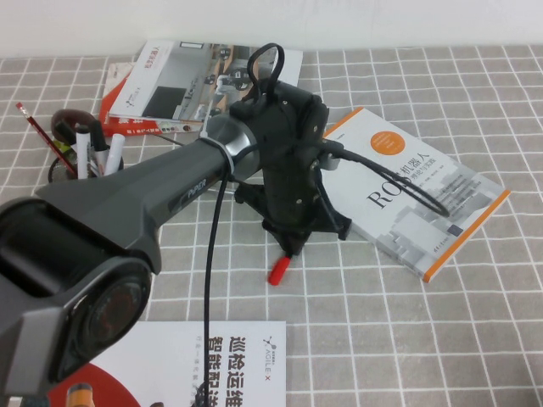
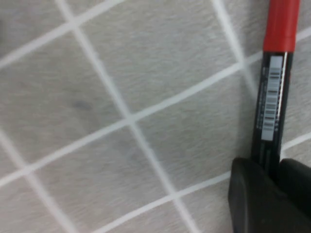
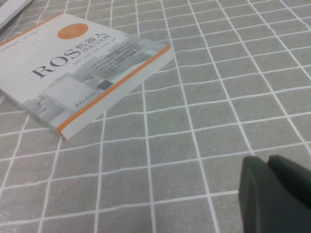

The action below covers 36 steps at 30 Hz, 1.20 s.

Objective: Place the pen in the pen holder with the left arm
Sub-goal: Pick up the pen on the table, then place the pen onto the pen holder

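The pen (image 2: 271, 107) has a black barrel with a barcode label and a red cap; it lies on the grey checked cloth. In the high view only its red end (image 1: 278, 270) shows below my left gripper (image 1: 293, 227). In the left wrist view my left gripper (image 2: 272, 170) has a black finger on each side of the barrel, shut on it low at the cloth. The black mesh pen holder (image 1: 85, 161) stands at the far left, holding white markers and a red pencil (image 1: 32, 127). My right gripper (image 3: 269, 167) is shut and empty above bare cloth, out of the high view.
A white and orange ROS book (image 1: 416, 199) lies right of the left gripper; it also shows in the right wrist view (image 3: 92, 68). A red and white book (image 1: 187, 85) lies at the back. A booklet (image 1: 225, 365) lies at the front edge.
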### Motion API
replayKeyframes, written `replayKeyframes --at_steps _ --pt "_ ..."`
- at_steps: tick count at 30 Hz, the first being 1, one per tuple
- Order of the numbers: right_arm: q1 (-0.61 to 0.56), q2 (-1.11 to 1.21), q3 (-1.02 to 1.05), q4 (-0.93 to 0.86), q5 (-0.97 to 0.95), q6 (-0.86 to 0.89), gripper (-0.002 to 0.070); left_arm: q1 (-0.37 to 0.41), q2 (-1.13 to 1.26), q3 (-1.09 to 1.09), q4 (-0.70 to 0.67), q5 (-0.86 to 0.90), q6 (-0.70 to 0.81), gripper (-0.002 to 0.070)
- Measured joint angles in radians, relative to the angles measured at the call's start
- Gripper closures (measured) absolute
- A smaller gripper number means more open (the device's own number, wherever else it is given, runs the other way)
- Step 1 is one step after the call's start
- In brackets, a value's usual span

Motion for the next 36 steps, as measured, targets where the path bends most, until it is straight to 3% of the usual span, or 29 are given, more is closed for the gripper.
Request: replayKeyframes --at_steps 14,30,36 --pt "0.0 0.0 0.0 0.0 0.0 0.0 0.0691 0.0 -0.286 0.0 0.139 0.02 0.095 0.0619" --pt "0.0 0.0 0.0 0.0 0.0 0.0 0.0691 0.0 -0.612 0.005 0.15 0.042 0.129 0.0619" --pt "0.0 0.0 0.0 0.0 0.0 0.0 0.0691 0.0 -0.722 0.16 0.165 -0.029 0.136 0.0619"
